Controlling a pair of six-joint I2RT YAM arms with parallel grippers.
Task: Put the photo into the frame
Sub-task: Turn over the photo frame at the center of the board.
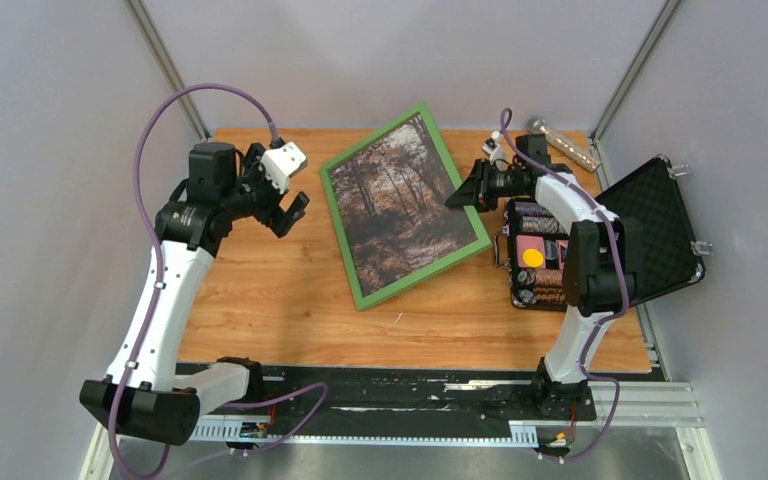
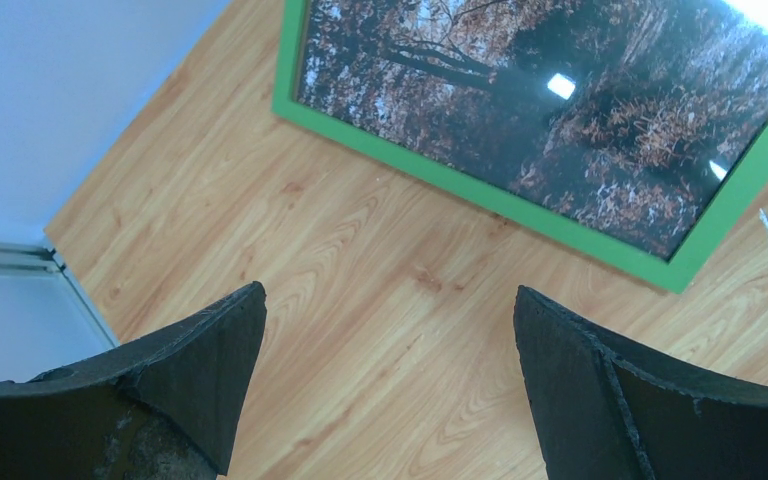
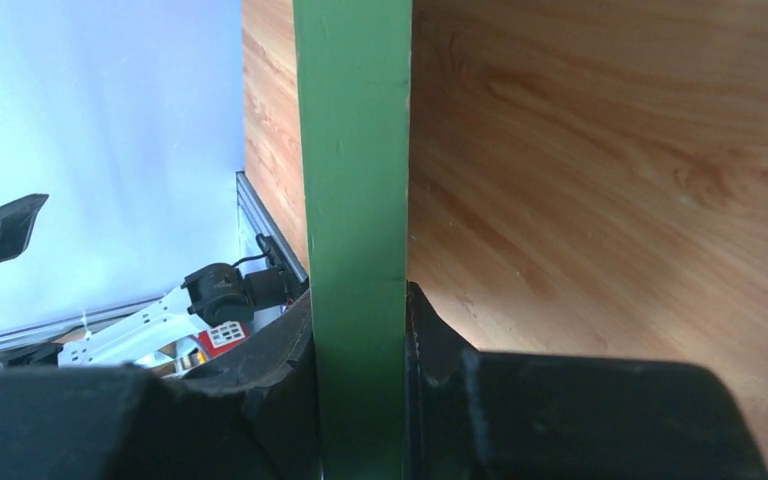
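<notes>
- While the right hand [image 1: 463, 192] is clamped on the frame [image 1: 339, 236], any coming move turns on that single grip. The rail sits pinched between the two jaws, as the right wrist view shows [image 3: 360, 330].
- The grip falls on the right-hand long rail, towards its near end.
- The frame is over the surface [image 1: 260, 290] near its centre, right side raised, green face up. Its long axis runs from far to near, skewed so that the far end leans left.
- The photo [image 1: 400, 200] shows picture side up inside the green rails on all four sides. It appears seated; whether it is secured from behind cannot be told.
- The gripped rail is raised off the surface.
- The left hand [image 1: 298, 190] is spread fully wide and holds nothing. It hovers above bare wood, just left of the frame's left long rail [image 2: 480, 195].
- Judgement: both hands flank the frame across its short axis. The right hand already has contact, so it is the one placed to shift or release the frame. The left hand would need to travel rightward to steady the opposite rail.
- An open case [image 1: 650, 230] lies close behind the right hand and limits its withdrawal path.
</notes>
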